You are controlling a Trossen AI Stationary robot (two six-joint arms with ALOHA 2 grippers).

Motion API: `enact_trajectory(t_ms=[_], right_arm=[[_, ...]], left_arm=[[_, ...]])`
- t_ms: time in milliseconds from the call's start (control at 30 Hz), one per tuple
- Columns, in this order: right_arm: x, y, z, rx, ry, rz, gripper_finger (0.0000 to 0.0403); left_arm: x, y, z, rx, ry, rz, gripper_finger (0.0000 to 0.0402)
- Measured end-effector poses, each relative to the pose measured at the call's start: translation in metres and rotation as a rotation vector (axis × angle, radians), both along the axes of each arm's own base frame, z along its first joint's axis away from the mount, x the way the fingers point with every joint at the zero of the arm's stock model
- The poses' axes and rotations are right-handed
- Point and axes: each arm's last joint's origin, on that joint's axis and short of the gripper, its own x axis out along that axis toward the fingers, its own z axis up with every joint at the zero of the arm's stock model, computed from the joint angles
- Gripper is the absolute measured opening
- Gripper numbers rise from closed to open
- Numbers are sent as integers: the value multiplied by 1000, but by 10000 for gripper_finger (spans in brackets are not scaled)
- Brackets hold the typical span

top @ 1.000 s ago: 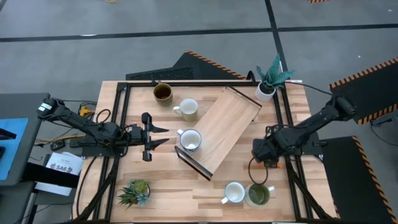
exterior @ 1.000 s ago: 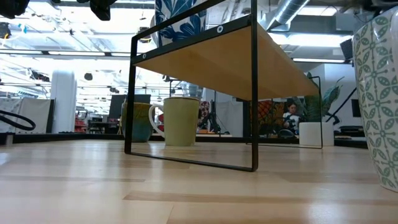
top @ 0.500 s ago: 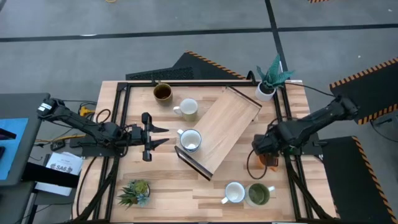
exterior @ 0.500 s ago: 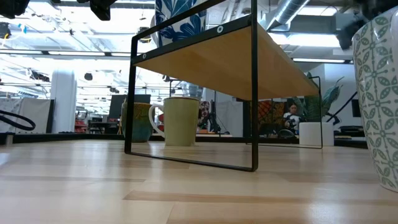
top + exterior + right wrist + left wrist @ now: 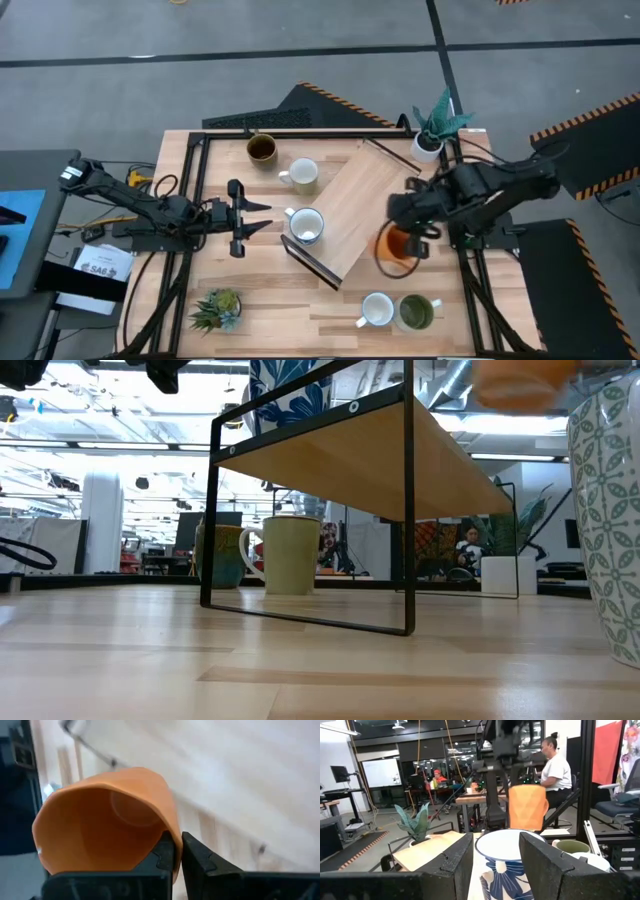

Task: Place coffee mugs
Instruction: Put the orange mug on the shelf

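My right gripper (image 5: 412, 236) is shut on an orange mug (image 5: 397, 246), which hangs in the air beside the right edge of the slanted wooden shelf (image 5: 360, 205). At the table's left my left gripper (image 5: 262, 218) waits open, pointing at a white mug with blue flowers (image 5: 305, 226) and standing short of it. The flowered mug stands on its base. A dark brown mug (image 5: 262, 148) and a pale mug (image 5: 303, 174) stand at the far left. A white mug (image 5: 377, 309) and an olive green mug (image 5: 415, 312) stand at the near right. My right gripper pinches the orange mug's wall at the rim (image 5: 171, 839), one finger (image 5: 162, 854) inside the cup and the other (image 5: 199, 857) outside. The fingers come from above, slanting down. The mug hangs below them, lifted clear of the table, as the left wrist view shows (image 5: 527, 808).
A white pot with teal leaves (image 5: 430, 138) stands at the far right corner. A small spiky plant (image 5: 217, 308) sits at the near left. The black frame rails (image 5: 195, 200) run along the table's sides. In the room beyond, a person (image 5: 556, 766) sits at a desk.
My right gripper has risen steeply from the table's right side, carrying the orange mug. It has also gone toward the table's left, up to the shelf's right edge. The mug now hangs clear of the table.
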Motion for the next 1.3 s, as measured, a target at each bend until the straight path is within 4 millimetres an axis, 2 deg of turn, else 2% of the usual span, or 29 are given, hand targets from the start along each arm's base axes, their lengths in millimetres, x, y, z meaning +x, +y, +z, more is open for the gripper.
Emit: enact_trajectory(t_ms=[133, 300, 433, 733, 1000, 1300], right_arm=[[37, 5, 8, -50, -46, 28, 38], [75, 8, -3, -96, -1, 73, 38], [93, 8, -12, -81, 48, 102, 38], [111, 10, -22, -58, 77, 157, 38], [114, 10, -23, -66, 62, 180, 68], [115, 10, -22, -72, 43, 194, 74]], left_arm=[[0, 0, 0, 0, 0, 0, 147], [0, 0, 0, -8, 0, -2, 147], [0, 0, 0, -8, 0, -2, 147], [0, 0, 0, -7, 0, -2, 147], [0, 0, 0, -6, 2, -2, 147], [0, 0, -1, -6, 5, -2, 147]])
